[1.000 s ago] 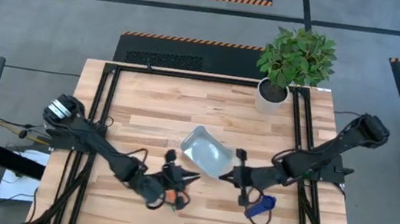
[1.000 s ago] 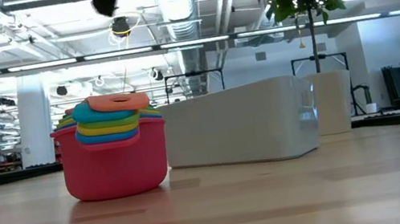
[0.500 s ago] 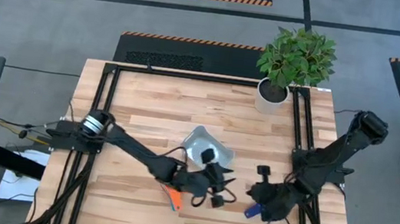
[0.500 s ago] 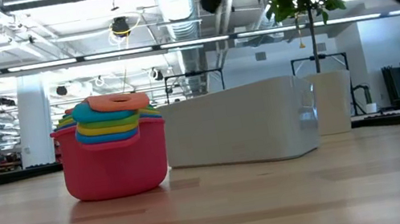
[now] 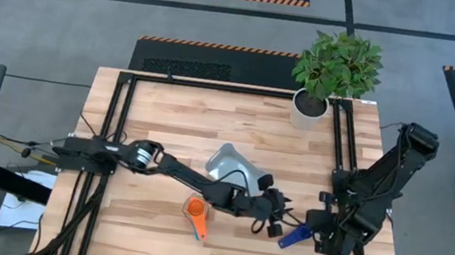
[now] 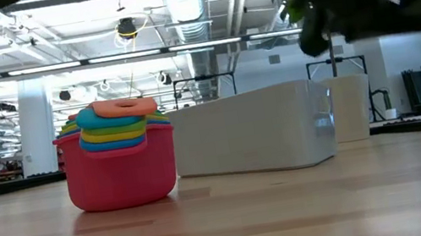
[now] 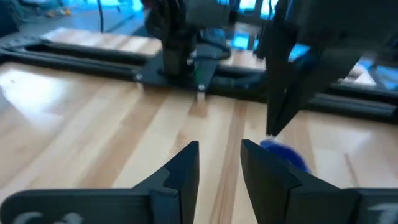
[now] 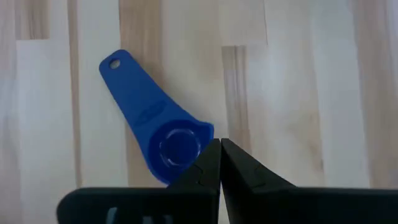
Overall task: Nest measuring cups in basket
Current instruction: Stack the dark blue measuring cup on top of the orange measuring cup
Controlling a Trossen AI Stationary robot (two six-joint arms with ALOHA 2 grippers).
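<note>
A nested stack of cups [image 5: 195, 207], orange on top and red outermost [image 6: 119, 163], stands on the table in front of the silvery basket [image 5: 230, 165] [image 6: 256, 132]. The small dark blue cup [image 5: 293, 235] [image 8: 166, 140] lies alone on the wood, handle flat. My left gripper [image 5: 278, 213] [image 7: 221, 165] is stretched out toward the table's right, open a little, with the dark blue cup [image 7: 285, 154] just ahead of it. My right gripper [image 5: 314, 223] [image 8: 219, 152] is shut, pointing down, its tips right beside that cup's rim. My right gripper is shut with its tips beside the rim of the dark blue cup's bowl [image 8: 205, 132], coming from above. I cannot tell whether the fingers touch the rim. The cup lies flat on the table.
A green plant in a white pot [image 5: 309, 107] stands at the far right corner. Black frame rails [image 5: 113, 130] run along the table's left and right sides. The two arms are close together over the near right part of the table; bare wood [image 5: 167, 120] lies toward the far left.
My left gripper has left the cup stack and reached toward the table's right, up to the dark blue cup. My right gripper has drawn back toward the right and near edge, ending beside that cup. The stack and the basket have stayed where they were.
</note>
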